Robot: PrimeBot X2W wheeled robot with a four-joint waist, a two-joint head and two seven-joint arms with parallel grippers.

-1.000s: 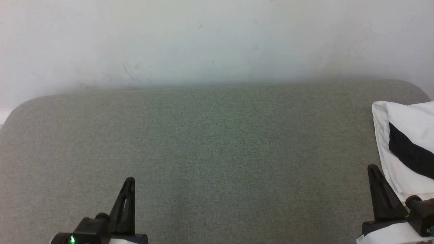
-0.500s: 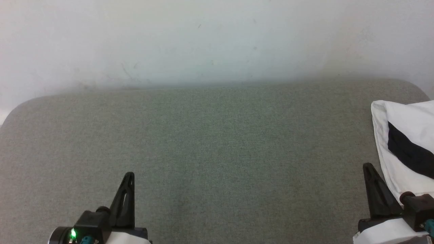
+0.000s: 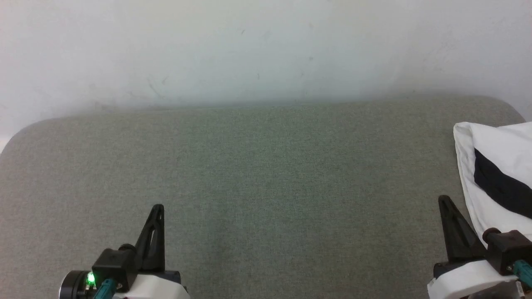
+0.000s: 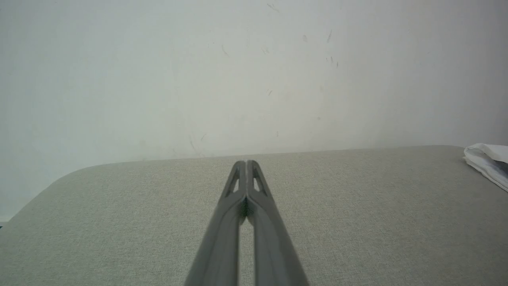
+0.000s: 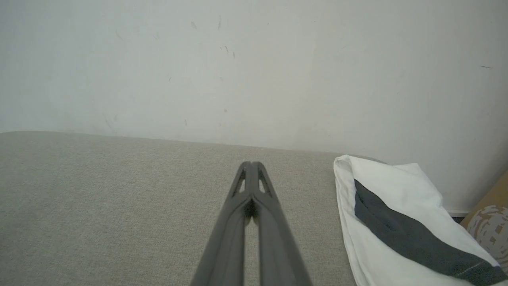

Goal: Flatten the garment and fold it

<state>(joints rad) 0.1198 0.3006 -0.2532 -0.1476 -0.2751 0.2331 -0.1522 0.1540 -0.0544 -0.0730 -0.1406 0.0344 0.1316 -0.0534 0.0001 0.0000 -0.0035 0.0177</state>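
The garment [image 3: 494,174] lies folded in a white stack with a black sleeve band across it, at the right edge of the grey fabric surface [image 3: 266,174]; I also see the garment [image 5: 397,222] in the right wrist view and its edge [image 4: 488,161] in the left wrist view. My right gripper [image 3: 444,202] stands shut and empty just left of the stack, not touching it. My left gripper [image 3: 158,207] is shut and empty at the lower left, far from the garment. Both pairs of fingers press together in the wrist views [image 4: 247,163] [image 5: 251,164].
A pale scuffed wall [image 3: 266,50] rises right behind the grey surface. The surface has rounded far corners at left and right. A tan patterned object [image 5: 490,222] shows past the garment at the right wrist view's right edge.
Both grippers have crept a little farther up the head view, the right one also slightly left. The garment has not moved on the surface.
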